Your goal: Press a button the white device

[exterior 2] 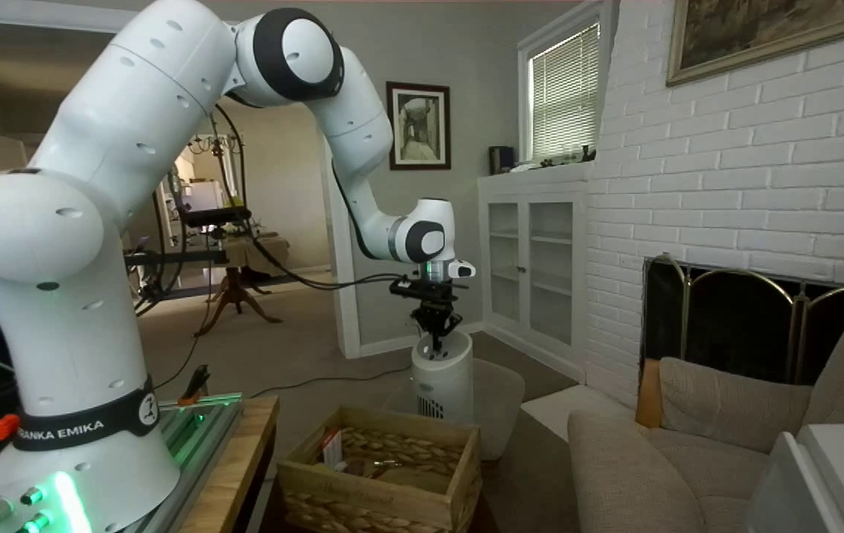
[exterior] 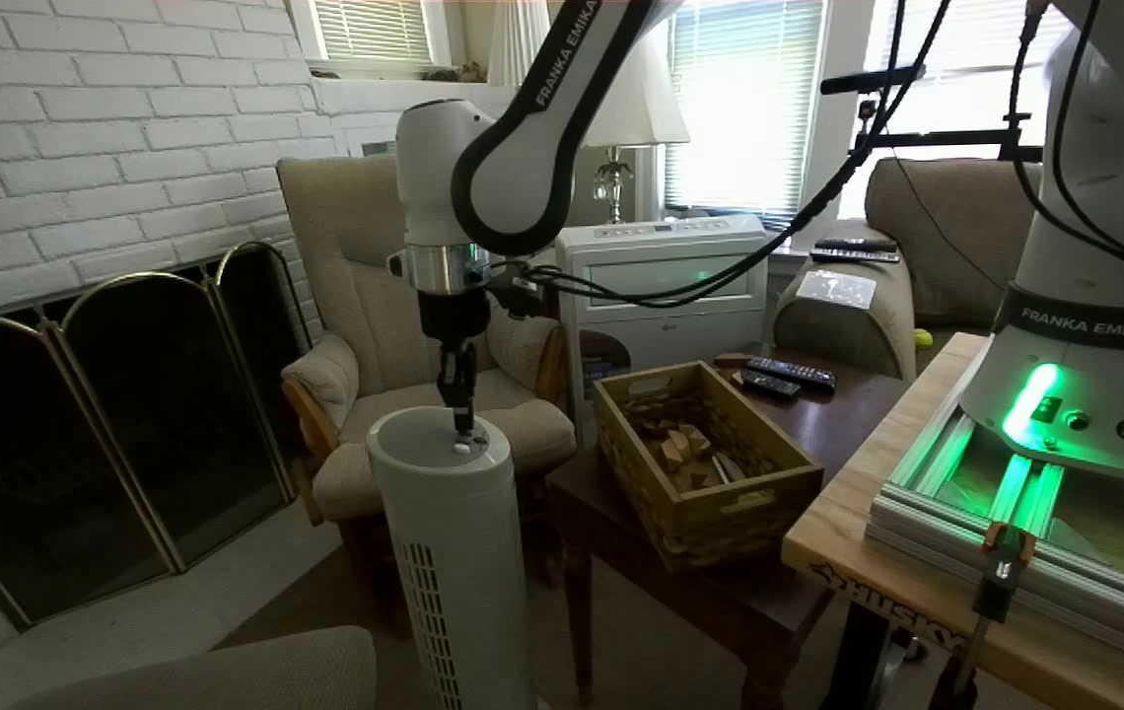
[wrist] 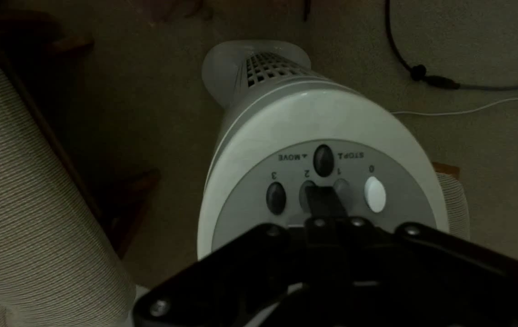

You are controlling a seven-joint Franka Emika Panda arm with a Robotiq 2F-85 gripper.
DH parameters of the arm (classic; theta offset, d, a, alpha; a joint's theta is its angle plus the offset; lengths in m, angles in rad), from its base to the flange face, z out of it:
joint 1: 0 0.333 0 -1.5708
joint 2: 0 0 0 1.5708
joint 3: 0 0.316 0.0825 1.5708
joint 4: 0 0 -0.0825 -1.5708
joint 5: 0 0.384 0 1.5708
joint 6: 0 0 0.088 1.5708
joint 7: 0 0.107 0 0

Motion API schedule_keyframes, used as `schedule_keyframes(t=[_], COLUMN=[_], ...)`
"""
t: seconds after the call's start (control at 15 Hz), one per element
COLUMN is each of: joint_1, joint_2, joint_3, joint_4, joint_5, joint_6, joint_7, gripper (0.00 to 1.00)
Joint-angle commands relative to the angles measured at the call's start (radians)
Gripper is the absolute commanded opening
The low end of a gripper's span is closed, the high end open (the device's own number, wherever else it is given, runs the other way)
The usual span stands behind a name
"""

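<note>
The white device stands upright on the floor in both exterior views (exterior: 463,562) (exterior 2: 446,385). The wrist view looks down on its round top (wrist: 322,113) with a grey panel. The panel has a dark button 3 (wrist: 276,198), a grey button 2 (wrist: 304,196), a grey button 1 (wrist: 343,193), a white button 0 (wrist: 375,194) and a dark MOVE/STOP button (wrist: 323,161). My gripper (wrist: 320,190) is shut and empty, pointing down over buttons 2 and 1, partly hiding both. In both exterior views its tip (exterior: 463,431) (exterior 2: 436,345) is at the panel; I cannot tell if it touches.
A wooden basket (exterior: 710,503) with small items stands on a dark side table (exterior: 572,513) beside the device. A beige armchair (exterior: 355,266) is behind it. A fireplace screen (exterior: 118,444) and a white boxy unit (exterior: 670,335) stand nearby. A cord (wrist: 395,45) lies on the floor.
</note>
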Motion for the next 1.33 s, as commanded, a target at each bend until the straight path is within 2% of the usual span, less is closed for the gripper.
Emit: schedule_keyframes(t=[0.0,0.67,1.07,1.27], joint_1=[0.02,0.019,0.01,0.017], joint_2=[0.03,0.063,0.147,0.111], joint_3=[-0.018,-0.007,0.03,0.022], joint_4=[0.037,0.071,0.145,0.132], joint_5=[-0.046,-0.041,-0.017,-0.029], joint_6=[-0.018,-0.032,-0.063,-0.06], joint_7=[0.051,0.038,0.007,0.026], gripper=[0.0,0.0,0.0,0.0])
